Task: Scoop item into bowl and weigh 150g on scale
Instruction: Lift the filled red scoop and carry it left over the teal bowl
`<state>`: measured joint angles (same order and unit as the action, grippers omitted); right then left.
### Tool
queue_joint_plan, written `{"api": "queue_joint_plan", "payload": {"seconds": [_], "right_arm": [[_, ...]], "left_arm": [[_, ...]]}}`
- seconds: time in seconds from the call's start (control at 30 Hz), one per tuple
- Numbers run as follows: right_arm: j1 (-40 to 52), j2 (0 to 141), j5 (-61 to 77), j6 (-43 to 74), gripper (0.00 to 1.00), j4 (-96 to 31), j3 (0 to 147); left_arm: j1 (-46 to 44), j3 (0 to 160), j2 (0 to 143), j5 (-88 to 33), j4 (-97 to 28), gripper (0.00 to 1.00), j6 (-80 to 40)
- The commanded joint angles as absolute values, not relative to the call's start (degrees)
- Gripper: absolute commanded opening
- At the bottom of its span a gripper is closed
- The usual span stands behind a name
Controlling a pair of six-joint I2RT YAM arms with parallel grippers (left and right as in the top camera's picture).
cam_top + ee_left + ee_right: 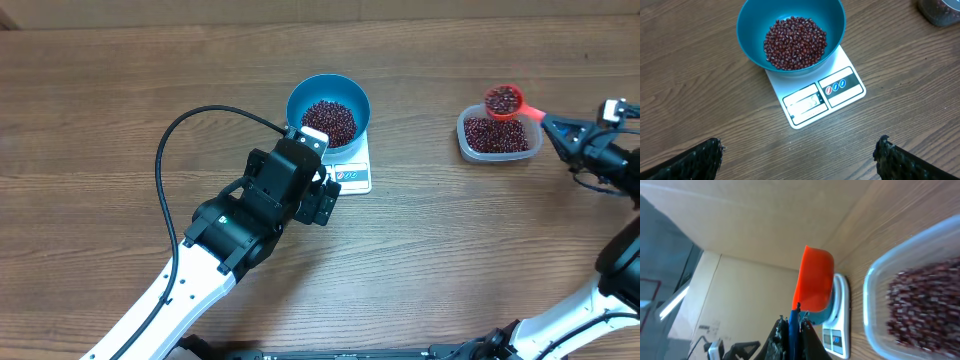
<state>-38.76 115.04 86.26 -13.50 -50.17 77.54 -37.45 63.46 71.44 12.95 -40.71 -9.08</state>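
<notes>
The right claw [552, 123] is clenched on the handle [531, 113] of an orange-red scoop [816, 277]. The scoop's loaded end carries maroon beans [503, 101] above the far rim of the clear plastic tub [466, 142]. Its long axis runs from the claw leftward, so the loaded end leads toward the teal bowl [296, 98], which lies well apart to the robot's left across bare tabletop [430, 220]. That bowl sits on the white scale [354, 180], covering its far part, with a heap of the same beans inside. The display [805, 102] faces the near side, its digits too faint to read. The left claw [799, 159] hangs released and empty just in front of the scale, nearer the bowl. The load belongs to the right arm, though, which likely needs a steady carry leftward before tipping.
</notes>
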Motion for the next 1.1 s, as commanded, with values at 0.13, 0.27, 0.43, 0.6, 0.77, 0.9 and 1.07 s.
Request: {"api": "queue_joint_plan", "payload": {"seconds": [0.13, 0.27, 0.43, 0.6, 0.77, 0.9, 1.07], "right_arm": [[-29.76, 115.85, 89.93, -13.69, 0.04, -49.58, 77.1], [-23.49, 115.85, 89.93, -13.63, 0.04, -47.44, 77.1], [-18.33, 115.85, 89.91, -13.23, 0.04, -45.04, 77.12], [-14.52, 115.85, 89.91, -12.99, 0.04, -43.55, 77.12], [-11.73, 115.85, 89.52, -5.52, 0.04, -36.25, 77.12], [-9.96, 115.85, 87.61, 2.85, 0.04, -28.51, 77.12], [-7.35, 115.85, 85.56, 12.12, 0.04, -19.42, 77.12]], "left_arm": [[-37.15, 63.96, 71.9, 13.91, -40.49, 1.0, -9.87], [-37.15, 63.96, 71.9, 13.91, -40.49, 1.0, -9.87], [-37.15, 63.94, 71.9, 13.91, -40.49, 1.0, -9.87], [-37.15, 63.96, 71.9, 13.91, -40.49, 0.99, -9.87], [-37.15, 63.96, 71.9, 13.91, -40.49, 1.0, -9.87], [-37.15, 63.96, 71.9, 13.91, -40.49, 1.0, -9.87], [-37.15, 63.96, 71.9, 13.91, -40.49, 1.0, -9.87]]}}
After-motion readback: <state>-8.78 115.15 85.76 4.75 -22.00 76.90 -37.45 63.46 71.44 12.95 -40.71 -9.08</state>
